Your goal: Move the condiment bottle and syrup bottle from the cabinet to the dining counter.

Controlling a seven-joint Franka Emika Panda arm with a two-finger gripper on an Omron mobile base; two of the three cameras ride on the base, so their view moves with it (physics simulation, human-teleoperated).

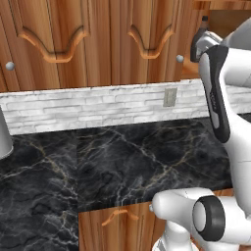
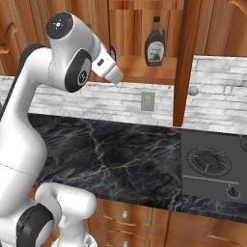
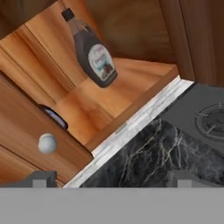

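Nearest the lens: two dark finger tips of the gripper (image 3: 109,178) at the bottom of the hand view, spread wide, nothing between them. Left of centre there, a closed door's round silver knob (image 3: 47,142), and just past that door's edge a dark cap peeking out, probably the condiment bottle (image 3: 56,117), mostly hidden. Further right, on the open shelf of the cabinet (image 3: 131,83), the syrup bottle (image 3: 94,52): upright, well apart from the fingers, label facing out. Probably rigid, smooth plastic, moderately heavy if full, lightest at the narrow neck; best taken across the wide body below the shoulders, not at the cap. Below the shelf, white brick strip, then black marble top (image 3: 148,157); stove burner (image 3: 212,120) at far right.
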